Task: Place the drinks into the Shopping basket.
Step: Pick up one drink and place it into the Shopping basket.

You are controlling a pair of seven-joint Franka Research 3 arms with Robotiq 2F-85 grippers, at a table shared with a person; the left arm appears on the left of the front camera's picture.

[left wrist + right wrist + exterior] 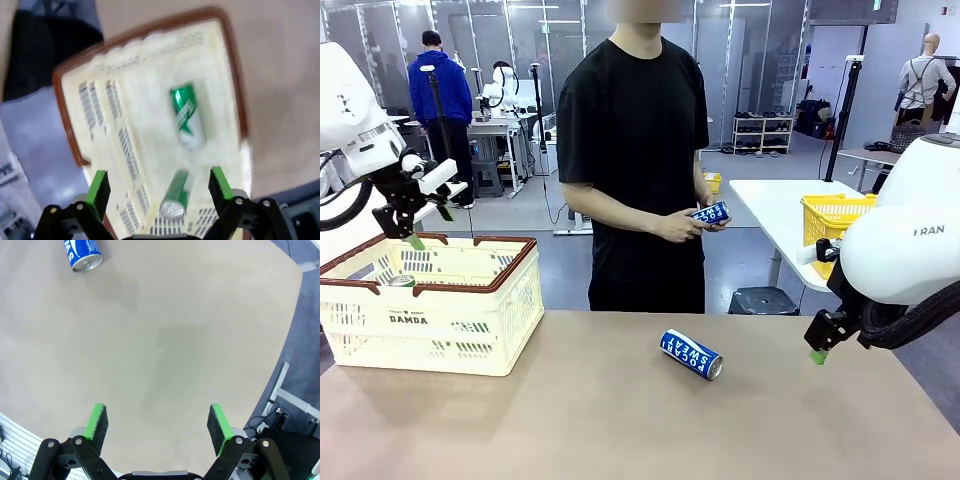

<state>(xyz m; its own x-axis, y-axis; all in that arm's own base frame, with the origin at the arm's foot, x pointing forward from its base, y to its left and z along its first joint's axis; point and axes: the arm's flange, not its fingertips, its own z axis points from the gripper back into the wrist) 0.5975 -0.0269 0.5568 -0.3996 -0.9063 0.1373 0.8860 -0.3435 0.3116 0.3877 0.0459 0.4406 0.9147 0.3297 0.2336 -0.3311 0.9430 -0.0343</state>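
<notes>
One blue can (690, 354), white lettering, sideways

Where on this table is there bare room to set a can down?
Bare tabletop spans the near edge, the gap between the Shopping basket and the blue can, and the right side under the right gripper. Inside the basket is partly filled: two green cans lie there, the left gripper above.

Robotics lab, open-plan. Long beige table (620, 420) up front, white table (770, 205) behind carrying a yellow mesh basket (835, 215). Grey floor (740, 265), glass partition walls (740, 50), black tripod pole (842, 120), low metal shelf rack (763, 135), person in blue hoodie (438, 90) at a far workstation.
</notes>
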